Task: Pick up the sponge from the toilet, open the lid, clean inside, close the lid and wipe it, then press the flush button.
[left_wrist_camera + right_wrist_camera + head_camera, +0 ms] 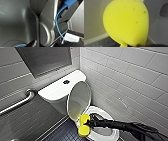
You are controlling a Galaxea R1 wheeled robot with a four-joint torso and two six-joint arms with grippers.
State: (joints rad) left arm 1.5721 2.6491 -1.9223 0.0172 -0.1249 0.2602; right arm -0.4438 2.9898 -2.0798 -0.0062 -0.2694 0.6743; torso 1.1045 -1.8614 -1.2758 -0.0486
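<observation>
The white toilet [60, 90] stands in the corner with its lid [78, 100] raised against the tank. The round dark flush button [66, 82] sits in the middle of the tank top. My right gripper [88, 123] reaches in from the right and is shut on the yellow sponge [84, 125], which is squeezed at its middle. It hangs at the near left edge of the seat ring [110, 134], just below the lid's lower edge. In the right wrist view the sponge [126, 22] looms close, with the pale lid surface behind it.
A metal grab bar [17, 103] runs along the grey wall on the left. White tiled wall [130, 77] closes in on the right of the toilet. Dark tiled floor [65, 132] lies left of the bowl.
</observation>
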